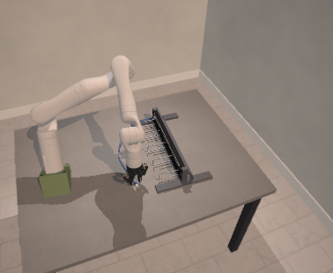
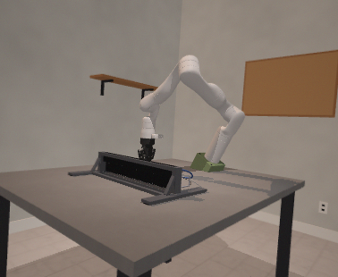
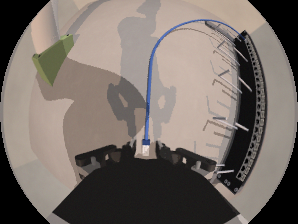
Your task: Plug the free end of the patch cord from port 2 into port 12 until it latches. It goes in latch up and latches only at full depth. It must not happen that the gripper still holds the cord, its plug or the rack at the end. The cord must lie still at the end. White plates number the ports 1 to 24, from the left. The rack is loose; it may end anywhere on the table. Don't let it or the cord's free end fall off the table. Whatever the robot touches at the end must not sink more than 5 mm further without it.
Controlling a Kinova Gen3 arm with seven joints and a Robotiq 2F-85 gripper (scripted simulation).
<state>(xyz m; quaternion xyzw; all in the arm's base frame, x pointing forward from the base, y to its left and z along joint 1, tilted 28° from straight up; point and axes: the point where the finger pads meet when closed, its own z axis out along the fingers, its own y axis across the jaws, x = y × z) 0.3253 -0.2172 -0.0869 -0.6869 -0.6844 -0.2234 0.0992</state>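
Note:
My gripper [image 1: 135, 180] [image 2: 146, 159] [image 3: 145, 145] points down, partly open, low over the table in front of the rack. The clear plug [image 1: 136, 185] [image 3: 145, 145] at the cord's free end lies between the fingertips in the wrist view, with a gap on each side. The blue patch cord [image 1: 119, 154] [image 3: 149, 90] runs from the plug in a wide arc to the rack's far end; in the exterior view a loop [image 2: 188, 172] shows behind the rack. The black rack [image 1: 172, 145] [image 2: 177, 180] [image 3: 246, 102] stands upright. Its port numbers are too small to read, and the latch side is unclear.
Several thin metal cable guides [image 1: 161, 159] [image 3: 242, 125] stick out from the rack's port side, right of the gripper in the wrist view. The rack's near foot [image 1: 166, 188] extends beside the gripper. The green arm base [image 1: 55, 184] [image 3: 53, 60] stands at the left.

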